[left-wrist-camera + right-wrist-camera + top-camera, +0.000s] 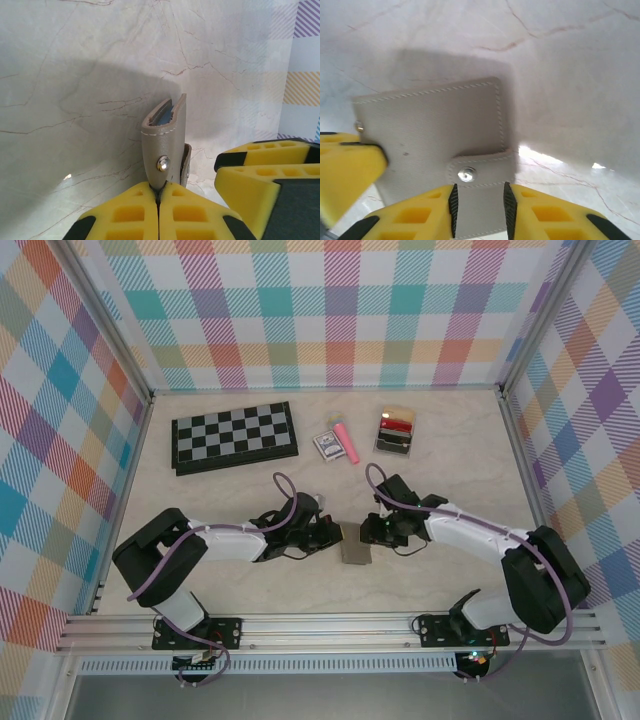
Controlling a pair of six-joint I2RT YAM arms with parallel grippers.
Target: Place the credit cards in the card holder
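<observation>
Now L tool [158,197] pinches card holder [160,137] edge; R tool [479,207] slightly spread.

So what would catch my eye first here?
Mid-table, the left gripper pinches a grey wallet by its edge, while the right gripper sits open at its snap tab. A chessboard lies back left, under loud plaid walls.
</observation>
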